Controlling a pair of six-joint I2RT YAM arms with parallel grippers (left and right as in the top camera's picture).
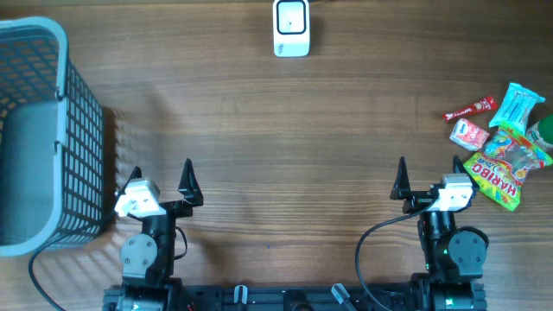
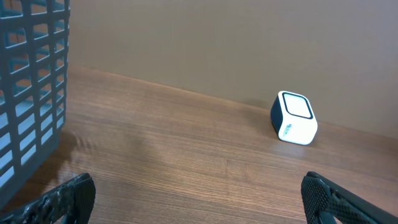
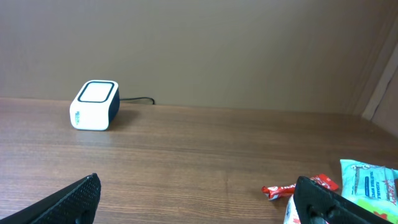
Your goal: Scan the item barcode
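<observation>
The white barcode scanner (image 1: 291,28) with a dark-rimmed window stands at the far middle of the table, also seen in the left wrist view (image 2: 293,117) and the right wrist view (image 3: 94,106). Snack items lie at the right: a red wrapper (image 1: 469,109) (image 3: 297,186), a Haribo bag (image 1: 497,177), a light blue packet (image 1: 516,104) (image 3: 370,180) and a small pink pack (image 1: 469,134). No barcode shows on any of them. My left gripper (image 1: 162,173) (image 2: 199,199) and right gripper (image 1: 429,168) (image 3: 199,199) hover open near the front edge, holding nothing. The right one is just left of the snacks.
A grey-blue mesh basket (image 1: 60,52) (image 2: 31,81) stands at the left edge, close beside my left gripper. A black cable (image 3: 137,99) runs from the scanner toward the back wall. Bare wood lies between the grippers and the scanner.
</observation>
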